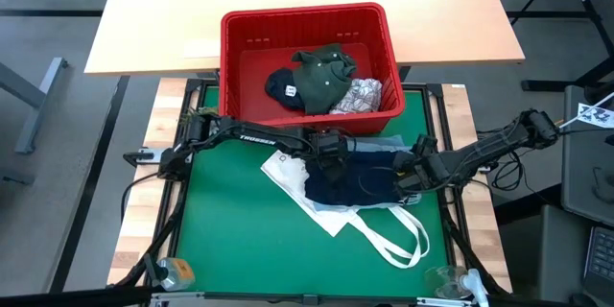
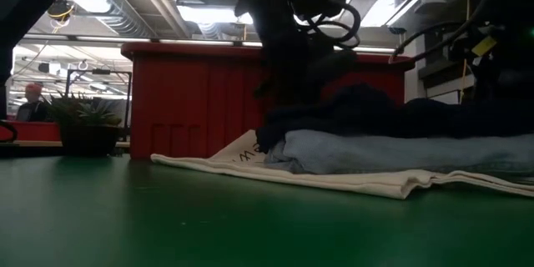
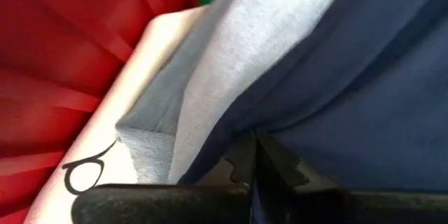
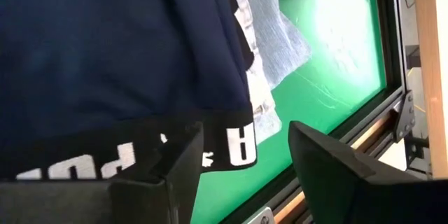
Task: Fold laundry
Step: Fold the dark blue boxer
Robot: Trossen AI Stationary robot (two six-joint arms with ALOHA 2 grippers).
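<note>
A navy garment (image 1: 355,177) lies on folded light blue denim (image 2: 375,150), which rests on a white tote bag (image 1: 288,168) on the green mat. My left gripper (image 1: 331,158) is at the navy garment's far left edge and is shut on it (image 3: 255,157). My right gripper (image 4: 245,161) stands open at the garment's right end (image 1: 405,180). One finger is over the black waistband with white letters (image 4: 231,147), the other over the mat. An olive garment (image 1: 321,72) and a white printed one (image 1: 360,96) lie in the red basket. My left gripper pinches the navy garment's edge (image 3: 294,136) between its two fingertips, where that edge lies over the denim. The fingers slant down from the table's left. The garment stays flat on the denim; one layer or several, I cannot tell. Whether my right gripper touches the waistband, I cannot tell.
The red slotted basket (image 1: 240,58) stands across the mat's far edge, close behind my left gripper. The tote's long handles (image 1: 403,240) trail toward the near right. Bare green mat (image 1: 230,230) lies at the near left. A black frame rail (image 4: 381,122) borders the mat.
</note>
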